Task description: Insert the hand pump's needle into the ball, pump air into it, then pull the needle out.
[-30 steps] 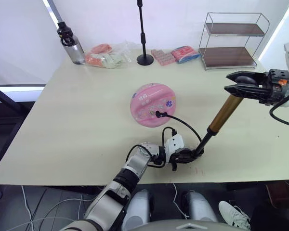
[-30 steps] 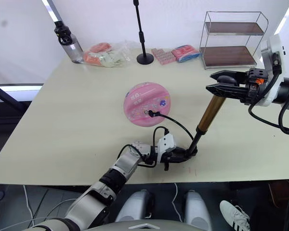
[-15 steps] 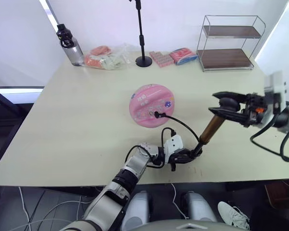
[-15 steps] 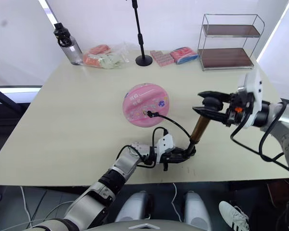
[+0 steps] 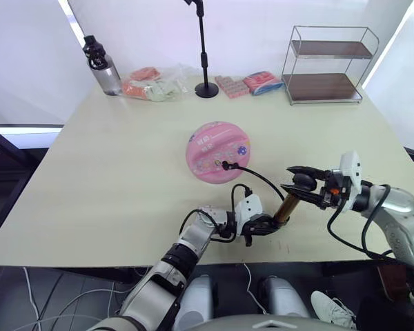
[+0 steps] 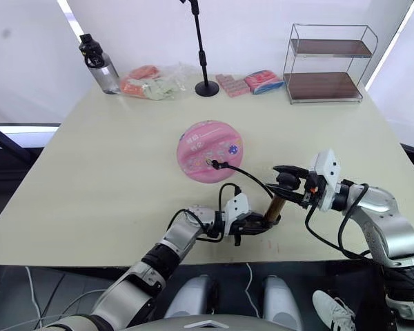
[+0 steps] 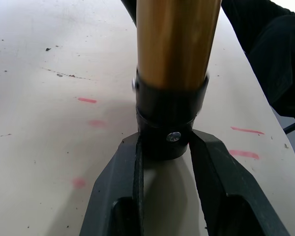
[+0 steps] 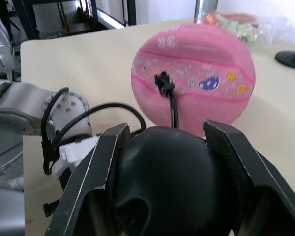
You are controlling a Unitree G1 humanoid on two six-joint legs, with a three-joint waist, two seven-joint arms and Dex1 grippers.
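Left eye view, centre frame: ball [image 5: 218, 152] on surface [image 5: 110, 172], hose fitting seated in it; needle judged inserted, pumping under way, withdrawal outstanding. Left tool [image 5: 267, 224] clamped on hand pump [image 5: 284, 209] base, lower centre. Right tool [image 5: 302, 184], arm low and extended, gripped the T-handle [image 8: 164, 187].

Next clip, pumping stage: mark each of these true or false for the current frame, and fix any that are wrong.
1. The left gripper clamps the hand pump at its black base cap. True.
2. The hose's needle end sits in the ball. True.
3. The right gripper rests open on the table, off the pump. False: its fingers grip the pump's black handle.
4. The ball sits on the wire shelf. False: it lies on the table.
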